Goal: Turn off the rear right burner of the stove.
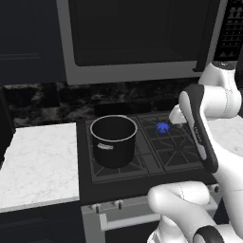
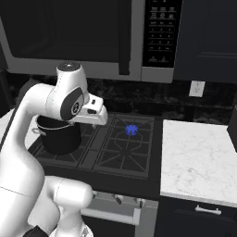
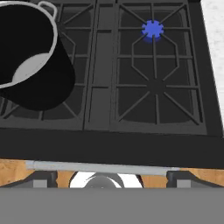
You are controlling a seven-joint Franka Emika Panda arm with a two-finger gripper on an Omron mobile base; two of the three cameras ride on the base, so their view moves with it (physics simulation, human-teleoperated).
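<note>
On the black gas stove with grid grates (image 1: pixel 156 163), the small round rear right burner (image 3: pixel 152 29) shows a blue star-shaped flame; a black cylindrical pot with a steel rim (image 1: pixel 114 140) stands on the left grates; the pincer's state I cannot tell.

A home kitchen: a black gas stove (image 1: pixel 142 156) with grates, a microwave (image 1: pixel 137 38) mounted above it (dark cabinets alongside), white marble counters (image 2: pixel 199 157) on either side of it, a pot (image 1: pixel 114 140) on top.

stove (image 3: pixel 105 144): matt black | pot (image 1: pixel 114 141): black, steel rim | counter (image 2: pixel 196 157): seemingly white marble
</note>
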